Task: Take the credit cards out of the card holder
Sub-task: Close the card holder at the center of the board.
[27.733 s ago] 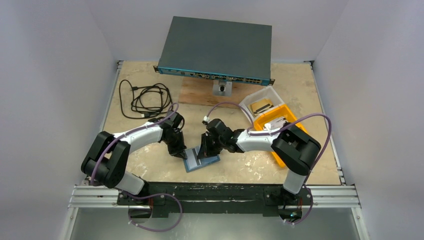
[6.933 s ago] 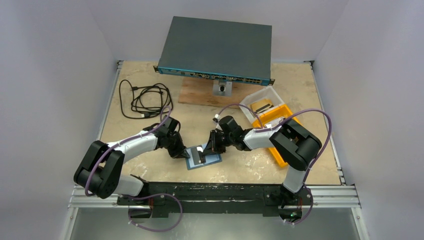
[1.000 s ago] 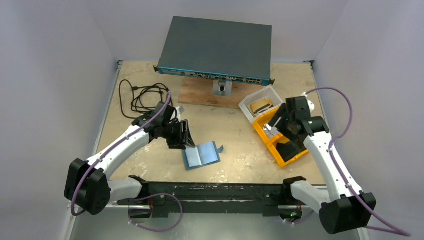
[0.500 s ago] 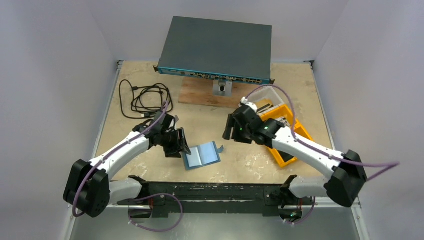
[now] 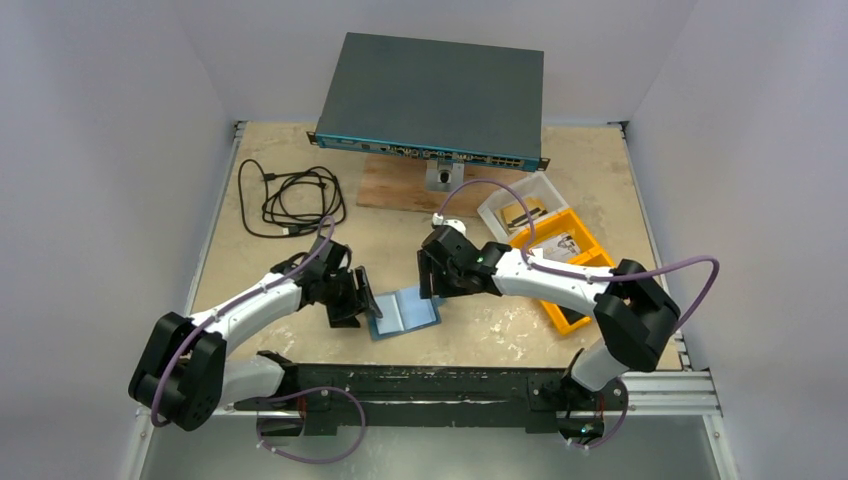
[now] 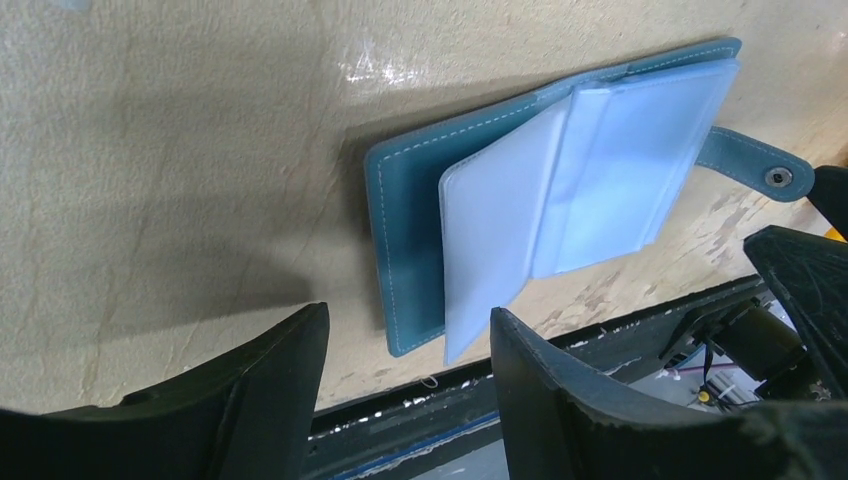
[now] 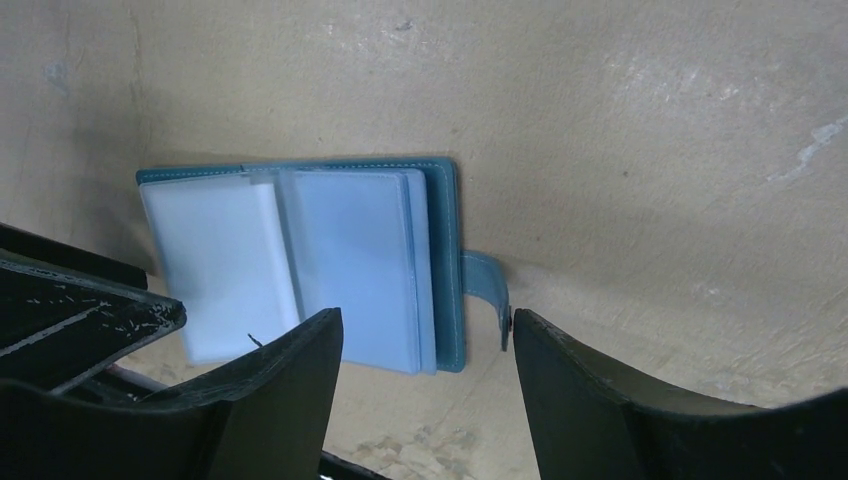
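My left gripper (image 6: 405, 315) and right gripper (image 7: 425, 315) hang spread, empty, flanking the card holder (image 5: 405, 312). Unpinned, it could slide when tugged.

Overhead, 2 close wrists, card holder (image 5: 404, 311) shared

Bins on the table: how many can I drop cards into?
2. An orange bin sits to the right of the open card holder; a clear tub sits just beyond it, near the network switch. No others show.
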